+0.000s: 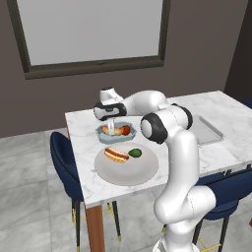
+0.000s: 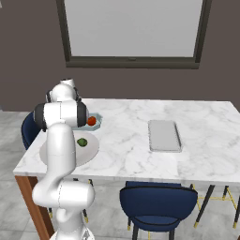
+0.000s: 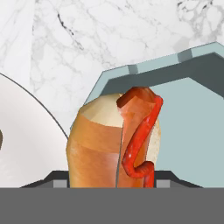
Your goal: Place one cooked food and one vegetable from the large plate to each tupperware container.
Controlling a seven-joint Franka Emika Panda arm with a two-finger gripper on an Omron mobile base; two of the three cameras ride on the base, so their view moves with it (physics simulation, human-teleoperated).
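At frame centre, the gripper held a hot dog low over the blue-green tub; an early release risked crowding the tomato.

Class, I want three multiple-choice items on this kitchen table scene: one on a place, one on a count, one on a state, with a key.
1. The red tomato lies
A. in the blue-green tub
B. on the round plate
C. on a chair

2. Hot dogs on the round plate:
A. none
B. one
C. three

3. The claw is
A. wide open over the plate
B. closed on a hot dog
C. gripping the tomato

Key:
1 A: the tomato sits inside the blue-green tub.
2 B: one plated hot dog lies on the round plate.
3 B: the claw holds the gripped hot dog over the tub.
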